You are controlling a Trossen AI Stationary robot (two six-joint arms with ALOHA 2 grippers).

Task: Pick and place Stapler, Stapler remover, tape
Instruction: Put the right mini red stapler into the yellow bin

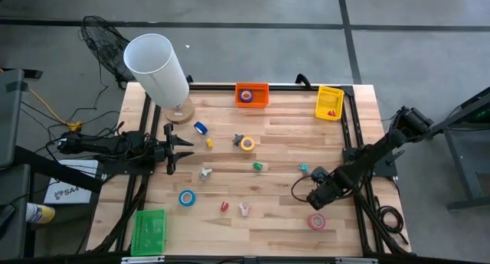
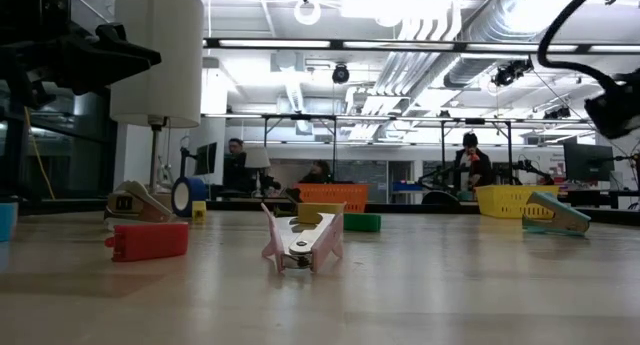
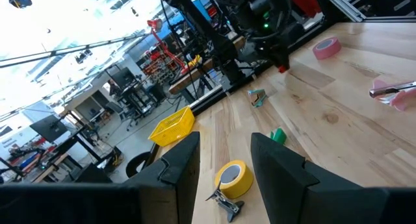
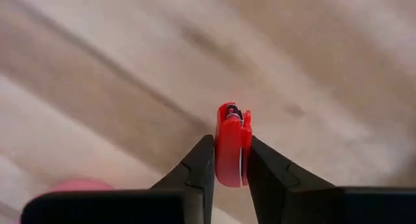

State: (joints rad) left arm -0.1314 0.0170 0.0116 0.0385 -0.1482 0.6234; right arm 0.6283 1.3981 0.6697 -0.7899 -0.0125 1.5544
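High view: we take the orange mesh basket (image 1: 252, 86) at the table's far edge as landmark. One small tape ring (image 1: 246, 96) already lies inside it. Beside it, toward the right arm, the yellow mesh basket (image 1: 329, 89) holds a red item (image 1: 331, 111) that we cannot identify. We judge sorting begun but far from finished.

Loose on the wood, nearer the arms than the orange basket, lie:
- a yellow tape roll (image 1: 246, 144), closest to that basket;
- a dark blue tape roll (image 1: 200, 128), toward the left arm;
- a light blue tape roll (image 1: 187, 197), farther off;
- a pink tape roll (image 1: 317, 221), farthest, near the right arm;
- a pink clawed staple remover (image 1: 244, 209), between the last two.

The right gripper (image 4: 227, 146), well away from the orange basket and just beside the pink tape roll, has its fingers clamped on a small red plastic piece (image 4: 229, 130). We cannot tell whether this is a stapler, or whether it is clear of the wood.

The left gripper (image 1: 180, 149) waits on the left side with its fingers parted and nothing between them, facing the yellow tape roll.

Left to do, in our judgement: deliver the red piece, then collect four rolls, the remover and the several small staplers still loose.
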